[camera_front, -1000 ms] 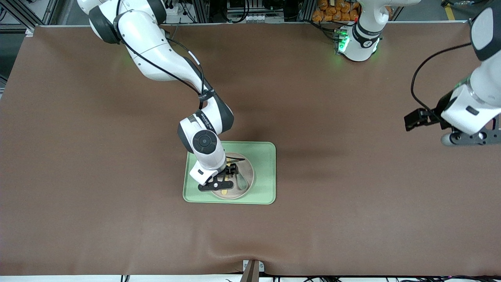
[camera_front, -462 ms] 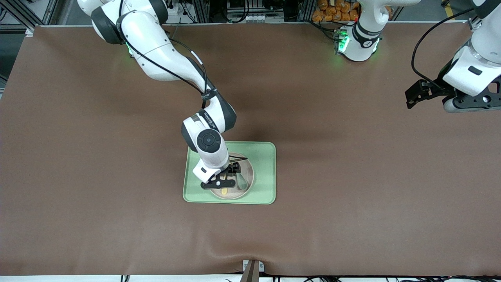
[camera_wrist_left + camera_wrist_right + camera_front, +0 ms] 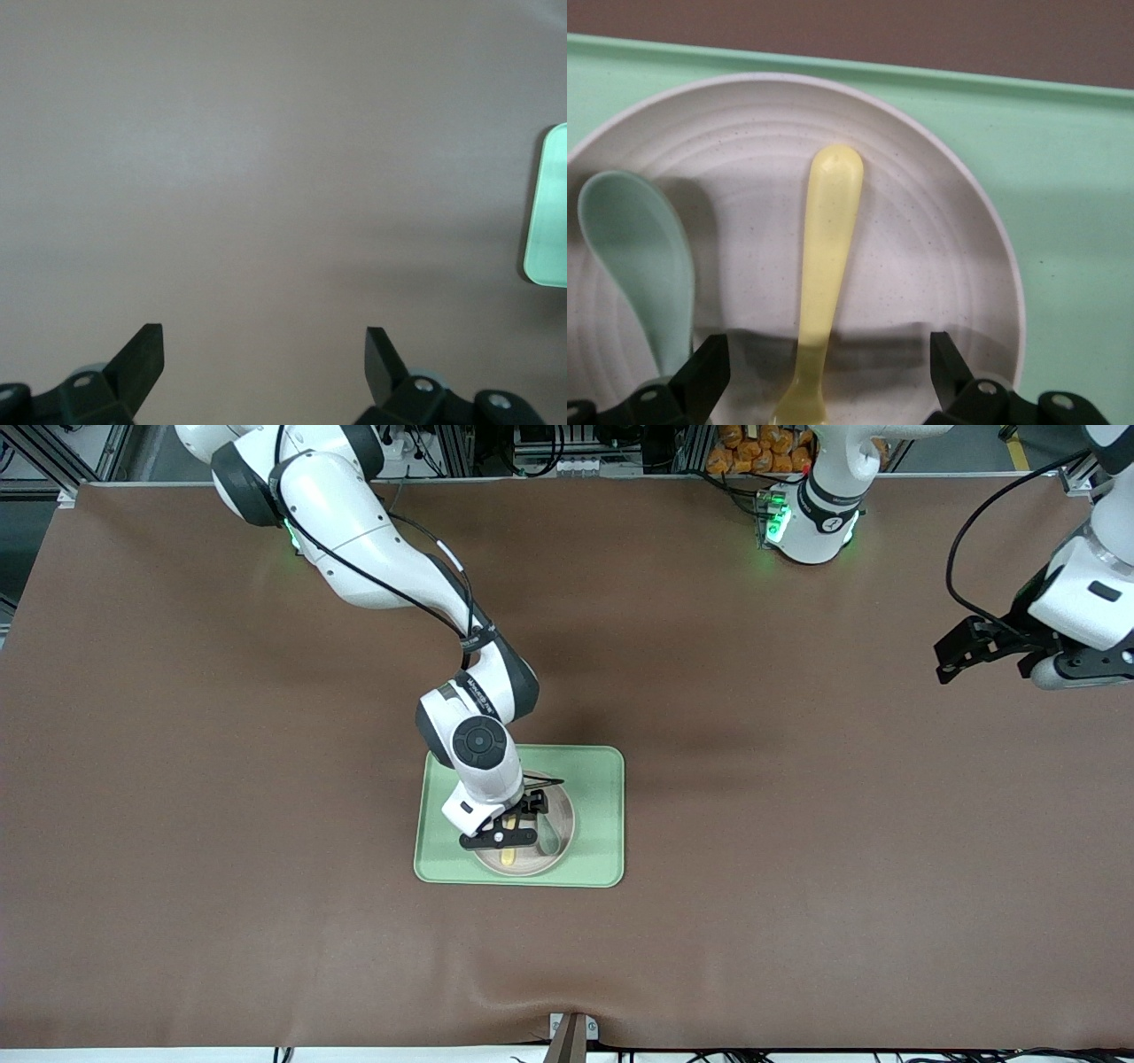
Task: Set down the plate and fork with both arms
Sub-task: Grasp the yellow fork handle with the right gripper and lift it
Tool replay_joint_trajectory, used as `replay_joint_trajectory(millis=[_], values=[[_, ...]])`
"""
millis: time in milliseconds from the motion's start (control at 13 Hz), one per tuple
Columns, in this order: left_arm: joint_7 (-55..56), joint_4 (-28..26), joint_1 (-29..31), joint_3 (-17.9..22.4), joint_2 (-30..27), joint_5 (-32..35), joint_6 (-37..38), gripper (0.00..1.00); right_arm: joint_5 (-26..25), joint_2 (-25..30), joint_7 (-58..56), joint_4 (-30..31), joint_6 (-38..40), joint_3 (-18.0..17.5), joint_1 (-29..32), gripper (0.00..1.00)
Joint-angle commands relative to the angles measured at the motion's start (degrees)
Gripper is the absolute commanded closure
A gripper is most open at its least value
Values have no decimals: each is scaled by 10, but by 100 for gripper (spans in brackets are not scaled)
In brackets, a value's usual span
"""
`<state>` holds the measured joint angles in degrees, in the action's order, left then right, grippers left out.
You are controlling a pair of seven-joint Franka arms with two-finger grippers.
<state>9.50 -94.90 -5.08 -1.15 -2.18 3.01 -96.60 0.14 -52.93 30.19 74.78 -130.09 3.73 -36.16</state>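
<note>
The off-white plate [image 3: 530, 866] lies on the light-green tray [image 3: 598, 815] at mid-table. The pale-yellow fork [image 3: 508, 857] lies in the plate beside a teal spoon [image 3: 549, 837]. My right gripper [image 3: 500, 836] is low over the plate. In the right wrist view it [image 3: 831, 350] is open, one fingertip on each side of the fork [image 3: 831, 239], which lies flat on the plate [image 3: 921, 230]. My left gripper [image 3: 1063, 669] hangs open and empty [image 3: 264, 341] over bare table at the left arm's end.
The teal spoon [image 3: 638, 248] lies in the plate close to the fork. The tray [image 3: 1072, 177] surrounds the plate, and its corner shows in the left wrist view [image 3: 549, 204]. Brown cloth covers the table [image 3: 266, 824].
My right gripper has shifted slightly along the plate toward the left arm's end, staying open over the fork. My left gripper has swung back toward the robots' side of the table.
</note>
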Motion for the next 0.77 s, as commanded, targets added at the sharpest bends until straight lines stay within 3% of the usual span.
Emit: replay_joint_trajectory(millis=[0, 77, 231, 538, 692], values=[[-26, 11, 0, 18, 4, -11, 1, 0, -6, -2, 14, -1, 0, 5, -8, 18], [-26, 10, -1, 19, 3, -19, 1, 0, -7, -2, 13, 0, 1, 5, -7, 39], [-18, 11, -2, 19, 4, -20, 1, 0, -6, -2, 13, 0, 3, 5, -7, 70], [-21, 11, -2, 19, 2, -21, 1, 0, -1, -1, 16, 7, 3, 5, -7, 100], [-20, 14, -3, 18, 2, -20, 1, 0, -1, 1, 27, 7, 3, 5, -7, 100]])
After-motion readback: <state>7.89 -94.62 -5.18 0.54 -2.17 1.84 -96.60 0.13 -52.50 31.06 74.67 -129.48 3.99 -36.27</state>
